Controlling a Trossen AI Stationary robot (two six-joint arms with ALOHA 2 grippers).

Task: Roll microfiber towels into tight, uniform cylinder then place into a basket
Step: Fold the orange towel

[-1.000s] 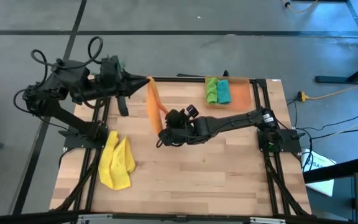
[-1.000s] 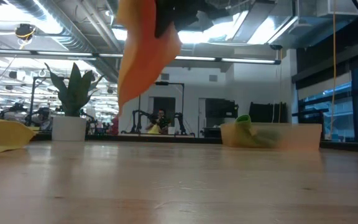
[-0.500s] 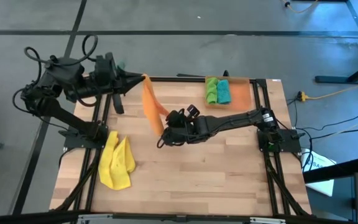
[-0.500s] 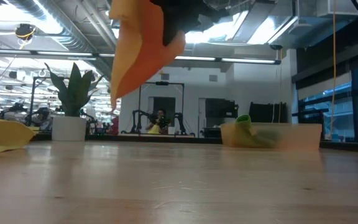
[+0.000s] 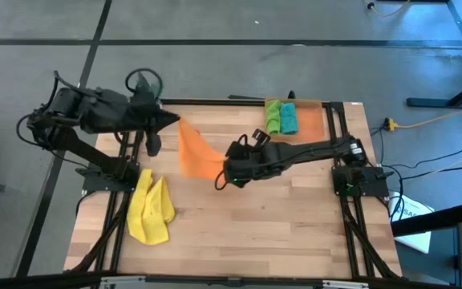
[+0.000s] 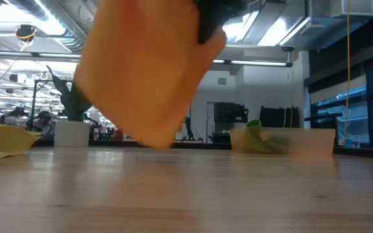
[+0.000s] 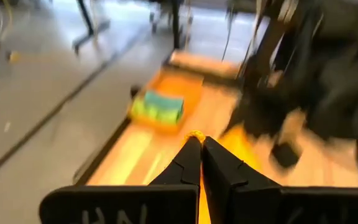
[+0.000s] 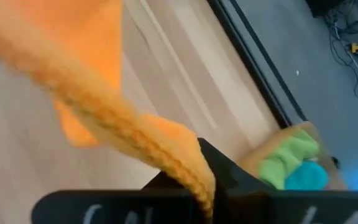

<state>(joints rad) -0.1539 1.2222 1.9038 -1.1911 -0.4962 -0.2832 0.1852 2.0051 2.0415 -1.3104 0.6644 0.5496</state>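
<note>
**Operator:** What do you have in front of you, and where is the towel?

**Describer:** You are holding the orange towel (image 5: 196,156) in the air between both arms, above the wooden table (image 5: 279,217). From above, your left gripper (image 5: 176,121) pinches its far corner, fingers pressed together on the cloth. Your right gripper (image 5: 224,170) is clamped on the opposite corner, nearer the table's middle.

**Operator:** What does each view add?

**Describer:** Only the overhead view shows you both arms and the whole table. The table-level view shows the orange towel (image 6: 149,71) hanging clear of the wood, which the overhead view cannot tell you, and a potted plant (image 6: 70,116) partly behind it. Your right wrist view shows the cloth's edge (image 8: 135,143) running into the closed fingers. Your left wrist view shows a small bit of orange at its fingertips (image 7: 196,142).

**Operator:** What changed in the last second?

**Describer:** The towel hung as a narrow vertical strip; now it is spread into a wide sheet. Your right gripper was open beside it and has closed on it. Your left arm has drawn back toward its own side.

**Operator:** Counts?

**Describer:** Four towels: orange held, one yellow towel (image 5: 149,210) crumpled at the near left, one green towel (image 5: 273,117) and one teal towel (image 5: 289,119) rolled side by side in the one orange basket (image 5: 311,122) at the far right.
</note>
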